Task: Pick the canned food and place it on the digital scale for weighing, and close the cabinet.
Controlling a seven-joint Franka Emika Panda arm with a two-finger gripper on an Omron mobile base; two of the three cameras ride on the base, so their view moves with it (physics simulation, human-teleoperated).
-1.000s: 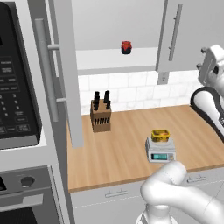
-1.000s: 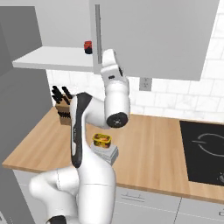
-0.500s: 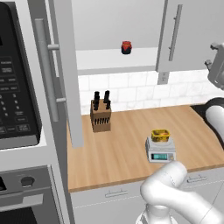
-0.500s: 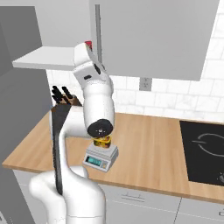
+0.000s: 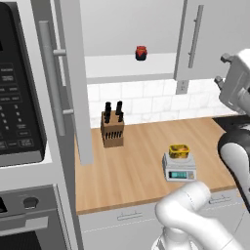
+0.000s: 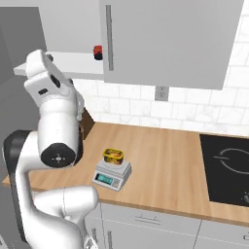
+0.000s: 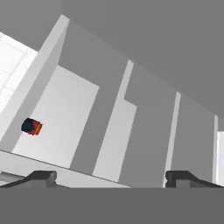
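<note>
The canned food point(image 5: 178, 150) point(image 6: 113, 154), a squat yellow-gold tin, rests on the platform of the digital scale point(image 5: 179, 169) point(image 6: 112, 173) on the wooden counter. My gripper point(image 7: 111, 178) is open, its fingertips point(image 7: 41, 176) far apart with nothing between them. It is raised well above the counter and looks into the cabinet point(image 7: 65, 113). The cabinet's left door point(image 5: 73, 83) stands open and swung out. Its right door point(image 5: 200, 39) point(image 6: 165, 39) is flat against the front. My hand point(image 6: 43, 78) hangs high, left of the scale in the right base view.
A small red jar point(image 5: 141, 52) point(image 6: 97, 52) point(image 7: 32, 127) stands on the white inner shelf. A knife block point(image 5: 112, 128) sits at the back of the counter. The black microwave point(image 5: 19, 97) is at the left, a cooktop point(image 6: 226, 168) at the right.
The arm has swung up and away from the scale, to the left in the right base view. The tin stays on the scale.
</note>
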